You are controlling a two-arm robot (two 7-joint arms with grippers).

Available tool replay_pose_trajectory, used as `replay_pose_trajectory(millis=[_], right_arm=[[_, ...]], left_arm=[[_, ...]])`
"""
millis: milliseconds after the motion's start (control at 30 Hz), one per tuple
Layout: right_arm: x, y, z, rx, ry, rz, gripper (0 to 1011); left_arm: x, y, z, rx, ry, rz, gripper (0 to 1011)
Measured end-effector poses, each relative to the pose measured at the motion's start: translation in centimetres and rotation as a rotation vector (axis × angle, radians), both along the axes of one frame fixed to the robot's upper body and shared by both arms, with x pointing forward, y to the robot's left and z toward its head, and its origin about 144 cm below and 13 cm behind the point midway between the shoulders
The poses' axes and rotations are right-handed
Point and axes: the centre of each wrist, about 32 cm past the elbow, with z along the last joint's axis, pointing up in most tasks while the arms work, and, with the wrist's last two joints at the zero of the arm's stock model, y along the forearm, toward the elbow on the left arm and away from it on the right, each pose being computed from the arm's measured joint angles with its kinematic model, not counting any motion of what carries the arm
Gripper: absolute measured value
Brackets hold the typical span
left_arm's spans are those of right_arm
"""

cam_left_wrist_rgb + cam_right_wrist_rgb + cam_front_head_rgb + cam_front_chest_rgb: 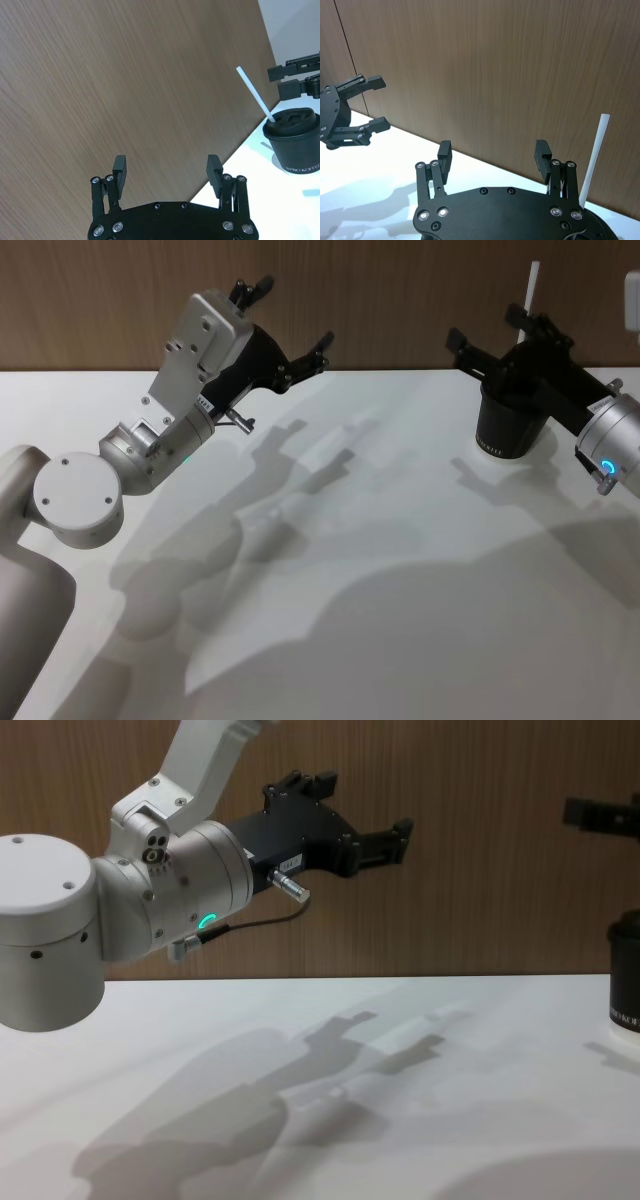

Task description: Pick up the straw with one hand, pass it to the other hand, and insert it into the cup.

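Note:
The dark cup (508, 428) stands on the white table at the far right, with the white straw (533, 285) standing tilted in it. My right gripper (487, 327) hovers open just above the cup's rim. In the right wrist view the straw (595, 152) rises beside the right gripper (493, 155), outside its fingers. My left gripper (290, 325) is open and empty, held high over the table's far left. The left wrist view shows that left gripper (167, 172) facing the wall, with the cup (295, 135) and straw (255, 95) off to one side.
A wooden wall (400, 290) runs along the table's far edge. The white table (380, 570) carries only shadows between the arms. The left arm's silver wrist (180, 880) with its green light shows large in the chest view.

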Motion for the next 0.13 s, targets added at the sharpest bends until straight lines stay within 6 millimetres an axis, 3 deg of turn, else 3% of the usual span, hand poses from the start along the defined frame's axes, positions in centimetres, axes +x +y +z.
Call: replay_pose_trajectory(millis=[133], right_arm=[[0.00,0.00,0.00,0.000,0.000,0.000,1001]], left_arm=[[0.01,0.00,0.02,0.000,0.000,0.000,1003]])
